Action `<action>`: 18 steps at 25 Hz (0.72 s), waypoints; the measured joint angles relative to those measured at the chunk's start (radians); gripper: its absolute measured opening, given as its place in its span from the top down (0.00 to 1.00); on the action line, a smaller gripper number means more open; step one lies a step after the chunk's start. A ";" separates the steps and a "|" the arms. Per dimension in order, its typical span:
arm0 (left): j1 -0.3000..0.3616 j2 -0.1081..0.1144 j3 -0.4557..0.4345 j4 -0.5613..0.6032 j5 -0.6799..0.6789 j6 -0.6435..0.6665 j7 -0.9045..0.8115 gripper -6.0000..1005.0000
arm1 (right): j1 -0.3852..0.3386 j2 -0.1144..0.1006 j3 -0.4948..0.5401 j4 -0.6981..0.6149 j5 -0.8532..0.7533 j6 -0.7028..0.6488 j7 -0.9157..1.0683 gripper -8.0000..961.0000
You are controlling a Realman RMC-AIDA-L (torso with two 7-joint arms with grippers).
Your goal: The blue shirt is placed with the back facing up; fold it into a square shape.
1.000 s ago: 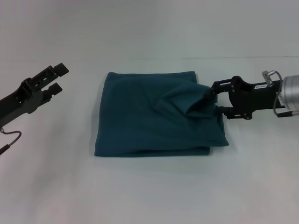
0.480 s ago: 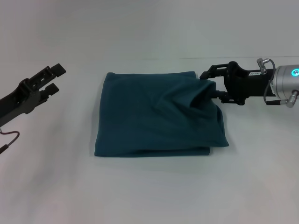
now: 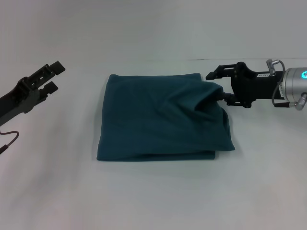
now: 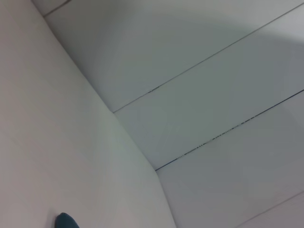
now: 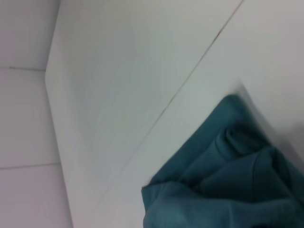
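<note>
The blue shirt (image 3: 163, 117) lies folded into a rough square in the middle of the white table. Its right top part is bunched into soft wrinkles. My right gripper (image 3: 215, 86) is at that bunched right edge, low over the table. Its jaws stand apart: the upper finger lies just past the shirt's far right corner and the lower finger touches the cloth edge. My left gripper (image 3: 54, 76) is open and empty, well off to the shirt's left. The right wrist view shows the wrinkled cloth (image 5: 228, 180) close up. The left wrist view shows only a tip of it (image 4: 65, 221).
The white table (image 3: 153, 191) carries nothing else. A wall rises behind its far edge. A thin cable (image 3: 5, 143) hangs under the left arm.
The right gripper moved toward the far edge; the cloth lies much as before. The left gripper drifted slightly farther left.
</note>
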 joint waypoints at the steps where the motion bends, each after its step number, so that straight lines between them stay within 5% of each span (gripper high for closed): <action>1: 0.000 0.000 0.000 0.000 0.000 -0.003 0.001 0.07 | 0.000 0.000 0.000 0.000 0.000 0.010 -0.001 0.34; 8: 0.001 0.000 0.000 0.000 -0.001 -0.009 0.001 0.07 | 0.013 0.010 -0.008 0.000 -0.001 0.051 -0.013 0.35; 18: 0.001 0.001 -0.002 0.000 -0.009 -0.012 0.007 0.07 | 0.018 0.012 -0.024 -0.011 -0.003 0.040 -0.034 0.56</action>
